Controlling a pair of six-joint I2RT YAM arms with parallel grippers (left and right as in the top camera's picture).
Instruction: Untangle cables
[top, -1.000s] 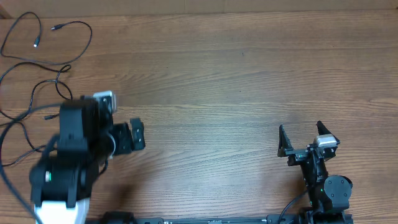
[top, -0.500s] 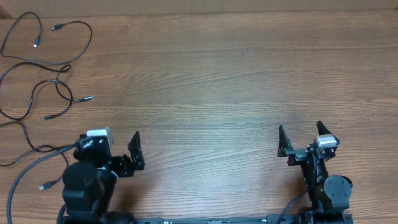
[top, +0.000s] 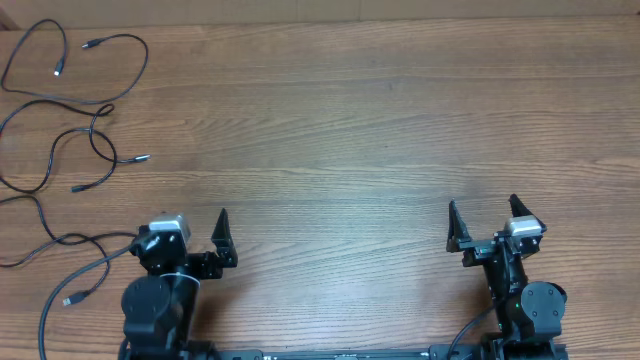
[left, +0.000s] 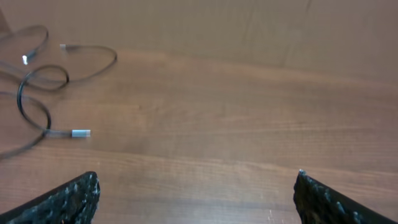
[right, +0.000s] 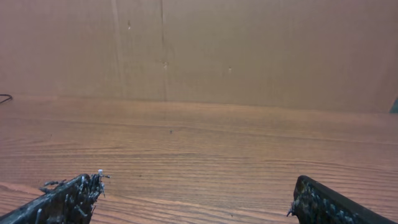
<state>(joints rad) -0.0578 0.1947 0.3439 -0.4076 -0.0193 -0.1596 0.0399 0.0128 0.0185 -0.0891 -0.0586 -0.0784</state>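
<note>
Cut off, blurred, too small
The cables (top: 100, 108) run off the overhead view's left edge, and their plugs are too small to tell the type. In the left wrist view they seem blurred. The left gripper (left: 196, 186) and right gripper (right: 196, 186) show only fingertips above each wrist view's bottom edge.

A wooden table (top: 380, 130) fills nearly the whole overhead view. Its reddish-brown top runs in long grain lines from side to side, with darker streaks here and there. Along the table's far edge stands a flat tan panel (right: 249, 56), plain and matte like cardboard or board. In the right wrist view, two vertical seams (right: 163, 50) cross the panel above the left part of the table's far edge, and a few small dark specks sit near them. The light is soft and even, giving the tabletop a faint sheen.
</note>
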